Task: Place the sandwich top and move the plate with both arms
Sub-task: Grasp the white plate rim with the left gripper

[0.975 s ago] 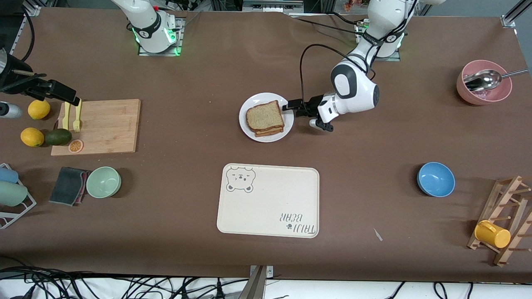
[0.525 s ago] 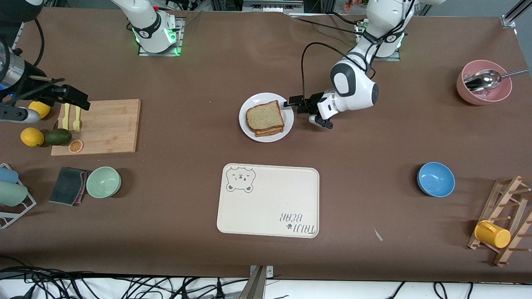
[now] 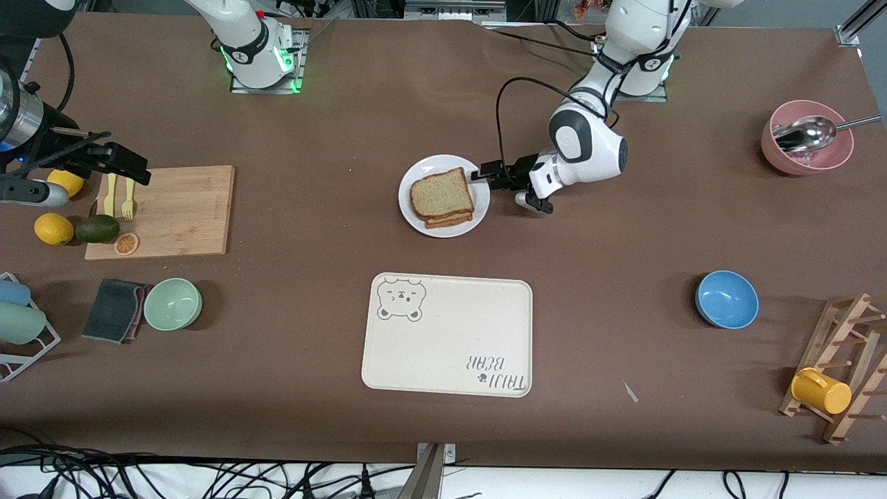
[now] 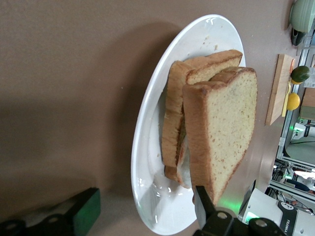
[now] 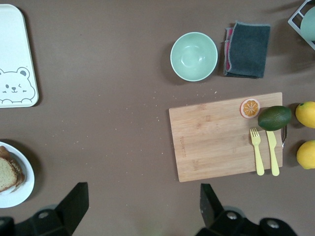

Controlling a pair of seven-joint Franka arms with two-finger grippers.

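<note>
Straddling the round white plate (image 3: pixel 479 208)'s rim, the left gripper (image 3: pixel 481 173) is needing a square, firm pinch; jaws apart. Brown bread top (image 3: pixel 441 192) sits stacked. Right gripper (image 3: pixel 132 166), spread, is hanging over the wooden cutting board (image 3: pixel 183 211).

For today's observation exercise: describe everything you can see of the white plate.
The plate is small, round, plain glossy white, ceramic-looking, with a shallow raised rim. It sits flat on the brown table mid-table, farther from the front camera than the bear-print tray. It carries stacked bread slices, the sandwich top uppermost. The left gripper is at its rim toward the left arm's end.
</note>
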